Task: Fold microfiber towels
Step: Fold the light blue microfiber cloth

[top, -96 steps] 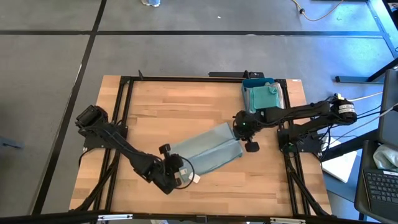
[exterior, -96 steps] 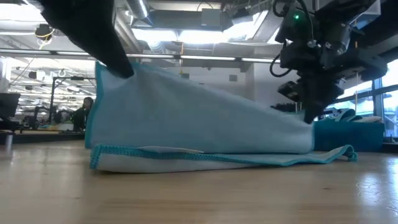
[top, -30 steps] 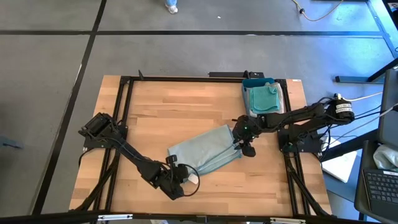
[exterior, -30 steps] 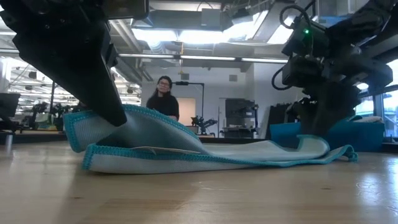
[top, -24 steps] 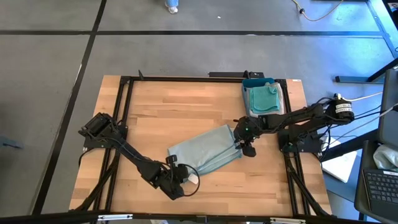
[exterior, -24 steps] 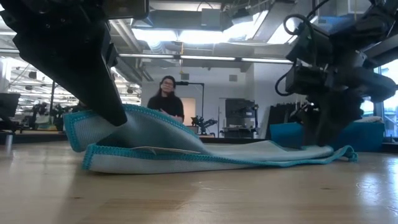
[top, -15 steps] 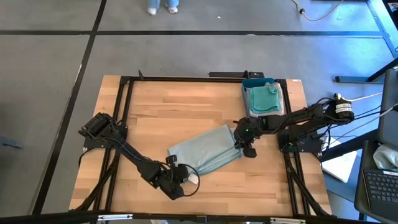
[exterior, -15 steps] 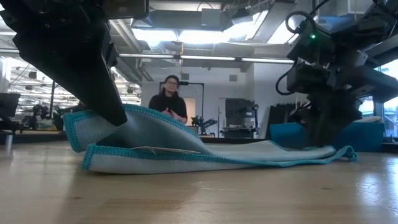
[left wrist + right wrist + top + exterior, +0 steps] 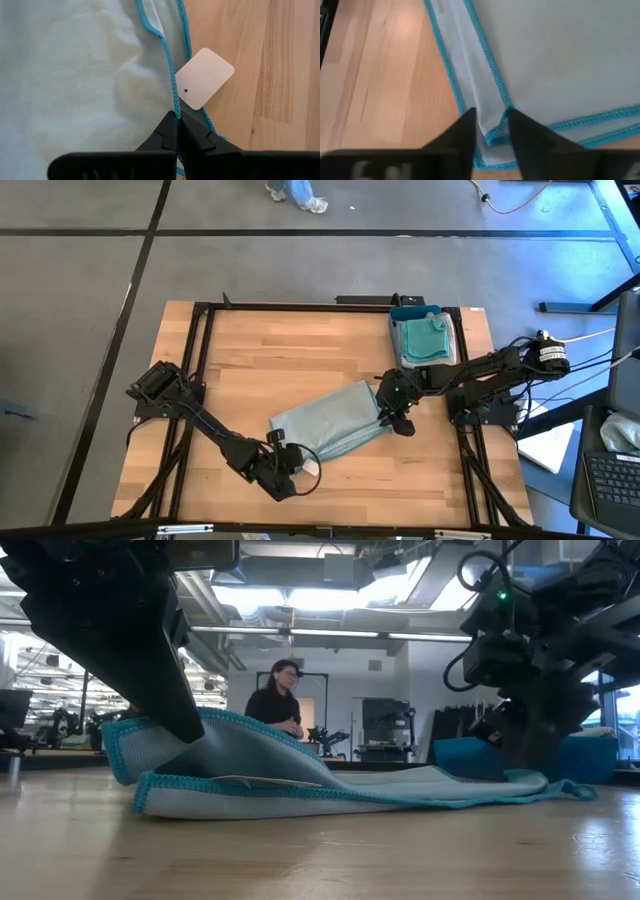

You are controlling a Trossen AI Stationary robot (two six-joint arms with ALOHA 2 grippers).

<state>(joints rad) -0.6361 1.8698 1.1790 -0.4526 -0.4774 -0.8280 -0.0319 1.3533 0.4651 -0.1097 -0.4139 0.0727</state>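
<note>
Here, near the front edge of the tabletop (image 9: 250, 360) and left of its middle, the left gripper (image 9: 287, 467) sits low with its fingers (image 9: 167, 131) pressed fully together on the teal-stitched hem of a pale blue microfiber towel (image 9: 330, 423); the left wrist view shows the hem (image 9: 171, 85) running straight into the closed tips, with a small white tag (image 9: 204, 78) lying just beside them on the wood. In the low view that pinched end of the towel is lifted into a hump off the table while the rest lies flat. The towel itself stretches as a folded band from the left gripper diagonally toward the middle-right of the tabletop. At its far end the right gripper (image 9: 394, 412) stands over the towel's corner, its fingers (image 9: 464, 131) partly apart and straddling the doubled hem; the right wrist view shows the cloth's edge lying in the gap between them, and whether they actually have hold of it cannot be told. Farther right, at the back right corner of the tabletop, a blue tray (image 9: 396, 311) holds more folded towels (image 9: 424, 338) in a pale green and teal pile. Beyond the table, a person (image 9: 277, 700) in dark clothing stands in the room.
</note>
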